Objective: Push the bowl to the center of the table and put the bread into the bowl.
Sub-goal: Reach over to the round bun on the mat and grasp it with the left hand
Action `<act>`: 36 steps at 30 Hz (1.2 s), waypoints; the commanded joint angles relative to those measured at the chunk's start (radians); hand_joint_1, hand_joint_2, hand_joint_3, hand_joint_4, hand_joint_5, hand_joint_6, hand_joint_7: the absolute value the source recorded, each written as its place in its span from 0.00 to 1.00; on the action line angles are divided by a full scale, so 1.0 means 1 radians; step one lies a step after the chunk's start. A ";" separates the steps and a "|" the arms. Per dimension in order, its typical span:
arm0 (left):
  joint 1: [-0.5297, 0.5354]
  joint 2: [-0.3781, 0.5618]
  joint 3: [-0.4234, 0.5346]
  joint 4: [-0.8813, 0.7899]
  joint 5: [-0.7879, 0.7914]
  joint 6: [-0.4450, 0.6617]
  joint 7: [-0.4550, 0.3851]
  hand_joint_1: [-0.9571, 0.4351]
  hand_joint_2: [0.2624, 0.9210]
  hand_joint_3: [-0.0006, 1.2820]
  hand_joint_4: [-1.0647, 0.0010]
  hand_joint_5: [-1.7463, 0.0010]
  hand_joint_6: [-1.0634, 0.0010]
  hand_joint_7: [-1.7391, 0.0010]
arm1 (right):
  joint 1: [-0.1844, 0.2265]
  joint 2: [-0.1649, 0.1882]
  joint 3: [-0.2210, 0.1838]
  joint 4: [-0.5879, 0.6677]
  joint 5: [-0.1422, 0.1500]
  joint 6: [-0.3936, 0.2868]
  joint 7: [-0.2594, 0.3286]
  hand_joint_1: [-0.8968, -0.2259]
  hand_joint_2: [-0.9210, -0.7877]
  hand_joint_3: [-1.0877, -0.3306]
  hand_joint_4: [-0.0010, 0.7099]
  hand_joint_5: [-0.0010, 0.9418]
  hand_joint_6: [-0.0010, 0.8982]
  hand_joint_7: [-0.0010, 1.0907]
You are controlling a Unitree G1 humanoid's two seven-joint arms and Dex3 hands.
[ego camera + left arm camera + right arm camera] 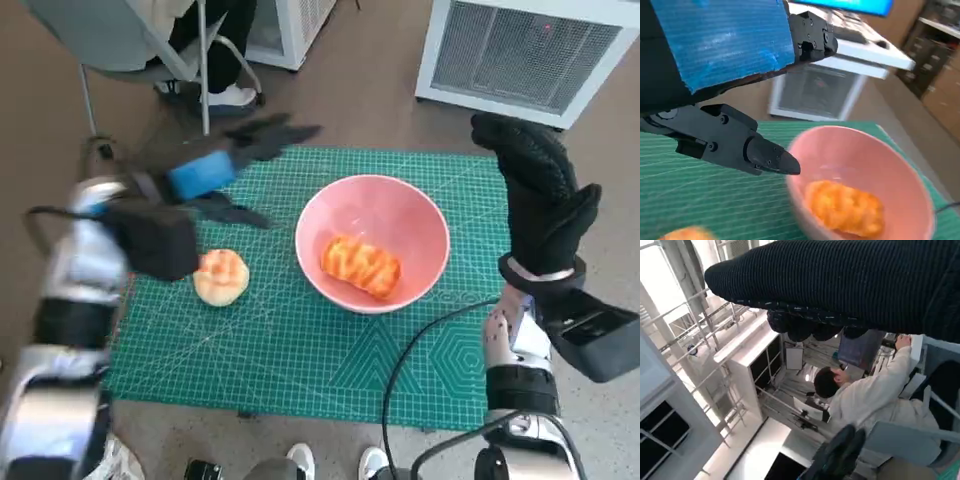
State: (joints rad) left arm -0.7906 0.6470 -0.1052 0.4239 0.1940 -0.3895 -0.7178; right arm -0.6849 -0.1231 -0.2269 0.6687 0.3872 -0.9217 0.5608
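Observation:
A pink bowl (372, 241) sits near the middle of the green mat (300, 340) with an orange striped bread (360, 264) lying inside it. A second, round bread (221, 276) lies on the mat left of the bowl. My left hand (222, 168) hovers above the mat, left of the bowl, fingers spread and holding nothing. In the left wrist view its black fingers (740, 145) stand just off the bowl's rim (805, 137), with the bread (847, 207) inside. My right hand (535, 185) is raised at the mat's right edge, fingers extended, empty.
A white appliance (530, 50) stands behind the table at the right. A chair and a person's legs (205, 55) are at the back left. In the right wrist view a person (867, 395) sits at a desk. Shoes (335, 462) show at the table's front edge.

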 commanded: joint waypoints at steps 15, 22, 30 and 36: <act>0.227 0.119 0.041 -0.104 0.033 0.090 0.040 0.58 0.89 0.00 0.87 1.00 0.74 0.97 | -0.005 -0.003 -0.002 0.037 0.015 0.022 0.036 0.44 0.00 0.49 0.48 0.00 0.39 0.05; 0.233 0.109 0.023 -0.076 0.051 0.124 0.037 0.58 0.88 0.00 0.88 1.00 0.74 0.98 | -0.016 -0.002 -0.004 0.044 0.019 0.033 0.052 0.44 0.00 0.50 0.48 0.00 0.39 0.05; 0.225 0.073 -0.038 -0.012 0.102 0.150 0.058 0.57 0.88 0.00 0.88 1.00 0.74 0.99 | -0.020 -0.002 -0.004 0.039 0.016 0.048 0.061 0.42 0.00 0.50 0.48 0.00 0.39 0.05; 0.207 0.055 -0.097 0.059 0.160 0.149 0.074 0.57 0.88 0.00 0.88 1.00 0.74 0.99 | -0.023 -0.007 -0.007 0.039 0.019 0.057 0.070 0.41 0.00 0.50 0.49 0.00 0.39 0.05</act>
State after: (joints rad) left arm -0.5657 0.7138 -0.1722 0.4508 0.3205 -0.2425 -0.6548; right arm -0.7123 -0.1219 -0.2320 0.6997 0.3930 -0.8807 0.6180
